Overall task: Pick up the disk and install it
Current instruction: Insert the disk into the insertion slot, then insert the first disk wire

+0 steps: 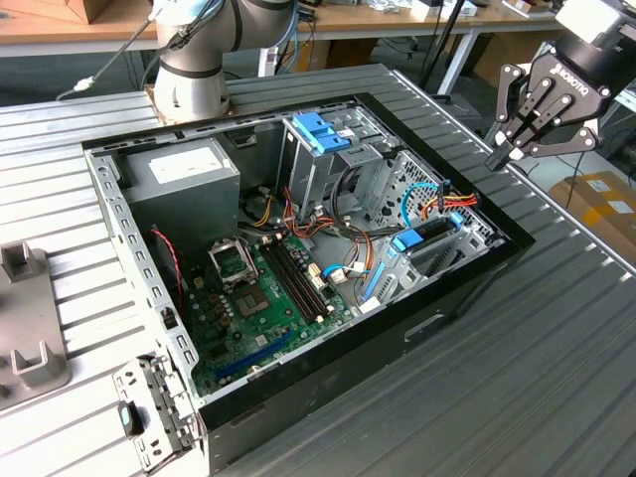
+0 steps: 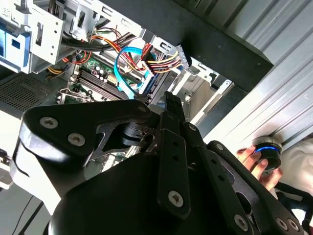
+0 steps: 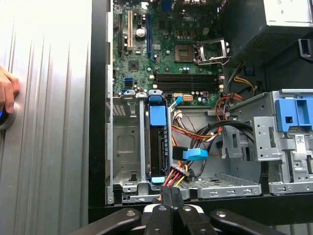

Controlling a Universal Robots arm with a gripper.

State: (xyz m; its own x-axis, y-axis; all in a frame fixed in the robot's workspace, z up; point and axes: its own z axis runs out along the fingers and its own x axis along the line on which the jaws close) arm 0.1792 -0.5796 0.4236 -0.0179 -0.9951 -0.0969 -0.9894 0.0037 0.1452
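Observation:
The disk (image 3: 159, 147) stands on edge in a slot of the drive cage at the case's near corner, a light-blue carrier handle at its end and coloured cables at the other. In the exterior view the disk (image 1: 425, 238) lies in the cage on the case's right side. My gripper (image 1: 500, 157) hangs above the slatted table to the exterior view's right of the case, apart from the disk. Its fingertips (image 3: 171, 196) are pressed together with nothing between them. In the second wrist view the gripper (image 2: 172, 100) points toward the case's corner.
The open computer case (image 1: 477, 268) holds a motherboard (image 1: 268, 288), a grey power-supply box (image 1: 184, 174) and a bare blue bracket (image 1: 320, 134) in the upper cage. A hand (image 3: 6, 93) rests on a round device (image 2: 266, 152) on the table. The arm's base (image 1: 189, 70) stands behind the case.

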